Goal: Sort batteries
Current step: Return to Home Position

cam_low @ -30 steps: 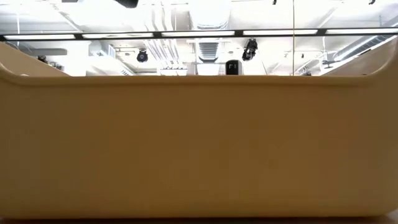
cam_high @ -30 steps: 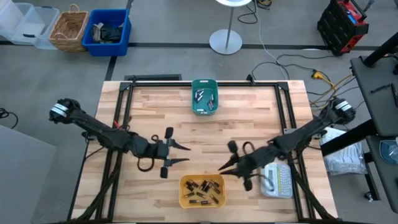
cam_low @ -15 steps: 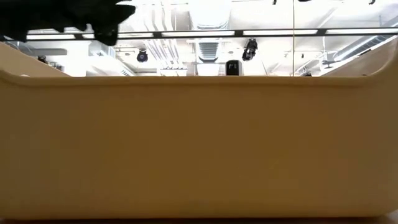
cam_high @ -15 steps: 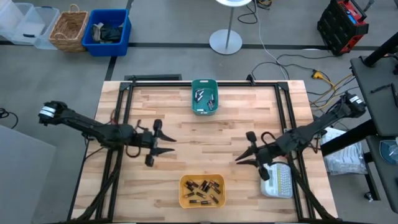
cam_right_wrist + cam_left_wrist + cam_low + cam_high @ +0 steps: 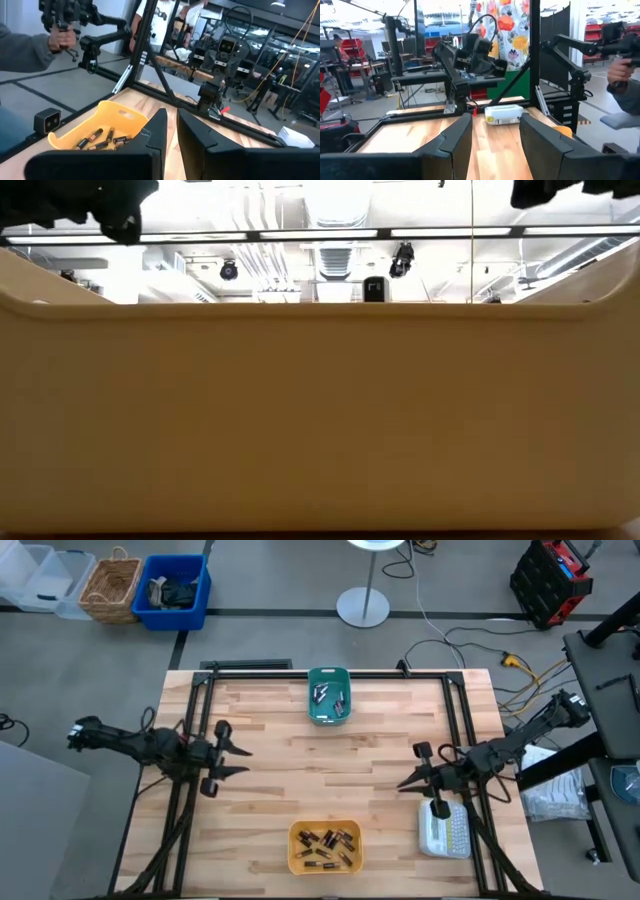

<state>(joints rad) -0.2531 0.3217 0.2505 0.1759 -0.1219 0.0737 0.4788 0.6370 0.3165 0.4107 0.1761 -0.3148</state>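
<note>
Both arms have drawn back from the yellow bin toward the side edges of the table over the last second. Dark batteries, some brown-banded, lie loose in the yellow bin at the middle of the front edge. Silvery batteries lie in the green bin at the middle of the back edge. Left gripper: near the left edge, fingers spread, empty. Right gripper: near the right edge, fingers nearly together, empty. White keypad device: front right corner.
</note>
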